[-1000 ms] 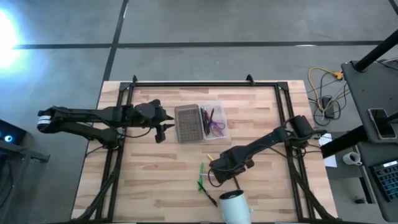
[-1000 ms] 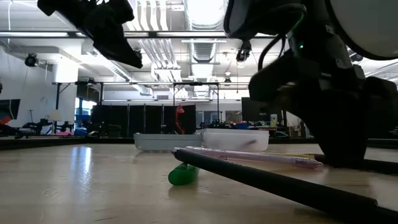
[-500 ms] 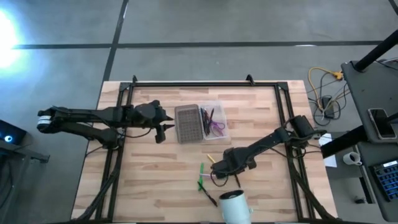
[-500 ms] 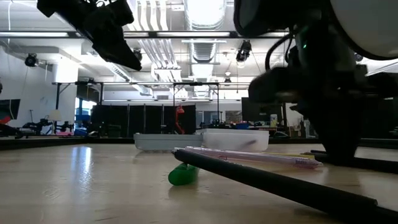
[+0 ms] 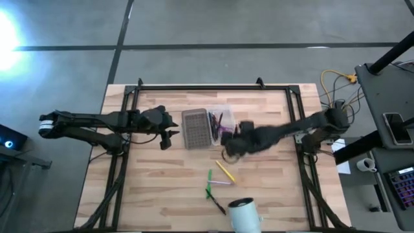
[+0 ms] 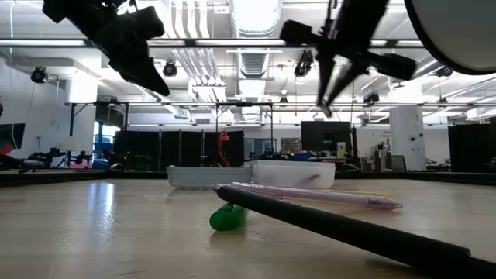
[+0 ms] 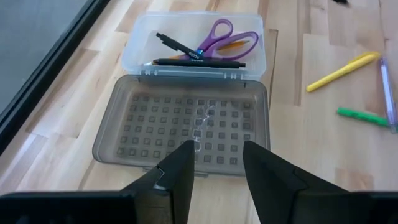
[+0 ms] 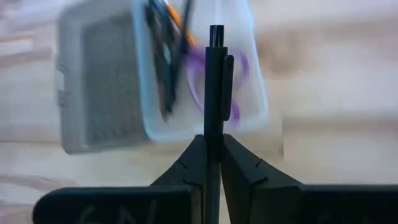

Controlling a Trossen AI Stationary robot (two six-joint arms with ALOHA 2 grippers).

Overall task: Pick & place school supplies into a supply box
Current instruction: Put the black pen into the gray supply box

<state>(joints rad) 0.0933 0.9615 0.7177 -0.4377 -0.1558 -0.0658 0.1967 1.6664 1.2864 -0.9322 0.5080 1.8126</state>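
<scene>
One dark pen (image 8: pixel 214 93) pinched upright in right claw (image 8: pixel 213 146), near supply box (image 8: pixel 155 74); left claw (image 7: pixel 214 163) spread.

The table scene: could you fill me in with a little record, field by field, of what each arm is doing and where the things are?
Right gripper: shut on a black pen, above the supply box
Left gripper: open, waiting beside the box's grey lid
In the box: purple scissors, dark pens
On the table: yellow marker, green marker, pink marker
White cup: near edge
</scene>
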